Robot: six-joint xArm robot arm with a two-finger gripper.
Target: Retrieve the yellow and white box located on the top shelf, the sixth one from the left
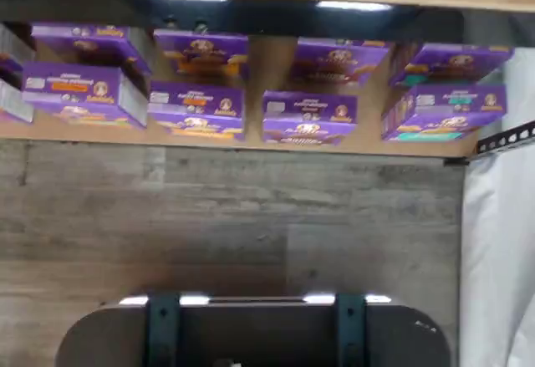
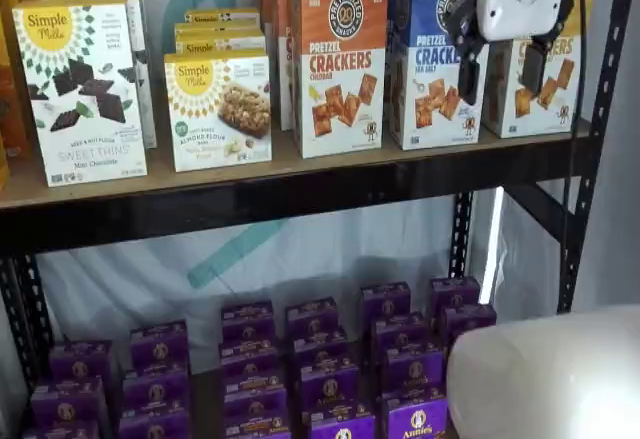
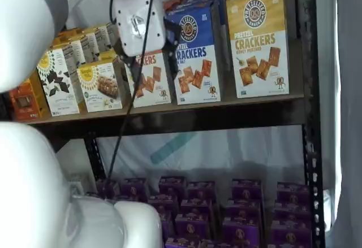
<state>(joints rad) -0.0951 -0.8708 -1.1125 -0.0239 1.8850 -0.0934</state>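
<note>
The yellow and white box (image 3: 257,44) stands upright at the right end of the top shelf (image 3: 226,108), its front fully visible in a shelf view. In a shelf view my gripper (image 2: 500,89) hangs in front of the top shelf (image 2: 250,184), and its white body covers the upper left part of the yellow and white box (image 2: 560,84). The two black fingers (image 2: 468,71) point down with a plain gap between them and nothing in it. They hang in front of the boundary between the blue box and the yellow one. The wrist view shows neither the box nor the fingers.
Left of the target stand a blue-and-white cracker box (image 2: 425,69), an orange-and-white one (image 2: 340,59) and Simple Mills boxes (image 2: 85,89). Purple boxes (image 2: 320,379) fill the lower shelf. A black upright (image 2: 595,129) rises just right of the target. White arm parts (image 3: 34,186) crowd the foreground.
</note>
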